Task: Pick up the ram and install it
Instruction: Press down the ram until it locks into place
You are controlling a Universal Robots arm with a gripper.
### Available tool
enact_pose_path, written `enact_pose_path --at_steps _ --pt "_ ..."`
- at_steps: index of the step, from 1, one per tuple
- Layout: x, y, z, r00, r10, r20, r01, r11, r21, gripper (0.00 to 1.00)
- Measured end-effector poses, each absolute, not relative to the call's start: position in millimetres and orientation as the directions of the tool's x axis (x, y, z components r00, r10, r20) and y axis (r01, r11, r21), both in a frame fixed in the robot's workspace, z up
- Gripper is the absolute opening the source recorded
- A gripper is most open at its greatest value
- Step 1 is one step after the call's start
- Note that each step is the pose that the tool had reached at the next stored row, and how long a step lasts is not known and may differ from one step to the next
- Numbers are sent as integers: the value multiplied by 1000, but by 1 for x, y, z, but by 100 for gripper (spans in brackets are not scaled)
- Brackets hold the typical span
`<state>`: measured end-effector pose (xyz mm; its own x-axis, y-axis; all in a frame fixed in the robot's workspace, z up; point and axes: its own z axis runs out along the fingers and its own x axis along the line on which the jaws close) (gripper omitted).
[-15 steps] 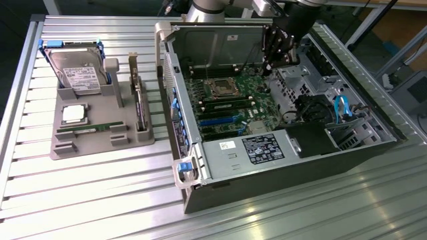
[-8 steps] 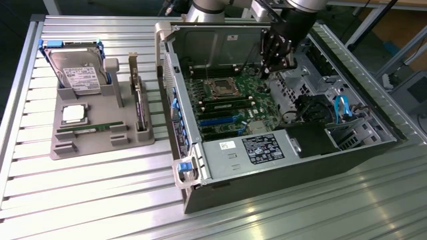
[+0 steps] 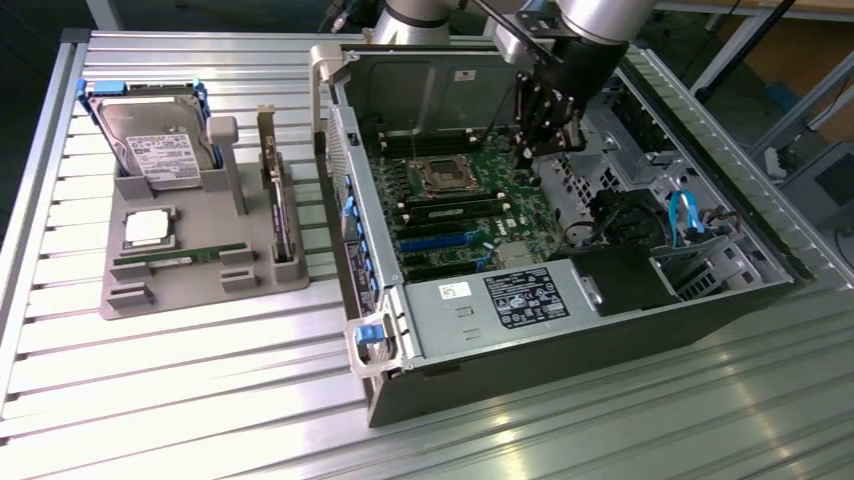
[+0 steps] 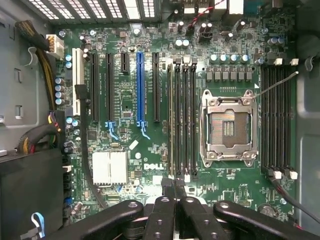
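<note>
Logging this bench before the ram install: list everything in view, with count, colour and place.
table: one, silver, under everything
tray: one, grey, exterior view's left
hard drive: one, silver, in the tray
processor chip: one, silver, in the tray
ram: one, green, lying in the tray
expansion card: one, green, on edge in the tray
computer case: one, black, open, exterior view's right
motherboard: one, green, inside the case
gripper: one, black, shut, over the motherboard
</note>
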<state>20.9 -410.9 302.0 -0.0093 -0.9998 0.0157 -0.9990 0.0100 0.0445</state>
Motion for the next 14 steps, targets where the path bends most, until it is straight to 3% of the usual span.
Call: enact_pose_path --at_steps 14 --pt "21 -411 283 -9 -1000 22 -999 10 45 10"
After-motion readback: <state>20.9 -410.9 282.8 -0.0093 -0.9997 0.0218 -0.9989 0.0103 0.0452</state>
